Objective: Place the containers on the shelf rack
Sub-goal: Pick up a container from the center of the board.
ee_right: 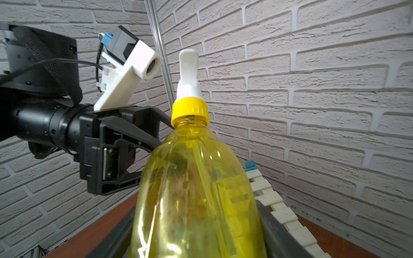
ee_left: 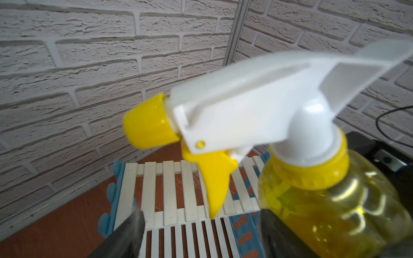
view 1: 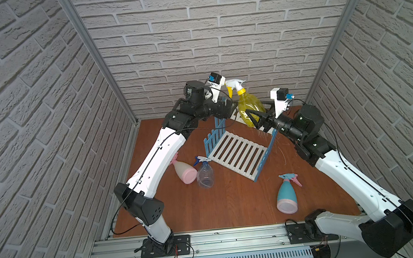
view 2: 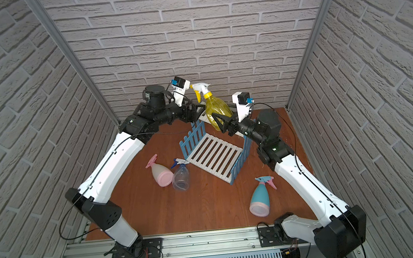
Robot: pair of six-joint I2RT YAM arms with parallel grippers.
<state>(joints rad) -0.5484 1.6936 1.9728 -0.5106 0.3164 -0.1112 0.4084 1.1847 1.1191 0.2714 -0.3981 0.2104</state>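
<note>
Yellow spray bottle (ee_right: pixel 194 189): translucent glossy plastic, highlights on body; spray head (ee_left: pixel 257 100) opaque white, smooth. Shelf rack (view 1: pixel 238 155): matt white slats, matt blue side panels. Tabletop (view 1: pixel 221 206), lower centre: reddish wood grain, low sheen. Walls (view 1: pixel 216 29): rough matt brick relief.

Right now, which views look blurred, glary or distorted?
Left wrist view: the yellow bottle sits very close, its white spray head soft, the left fingers blurred, bright glints on the plastic. Right wrist view: bottle neck crisp, reflections lower down. Both top views: sharp and evenly lit, with soft shadows.
</note>
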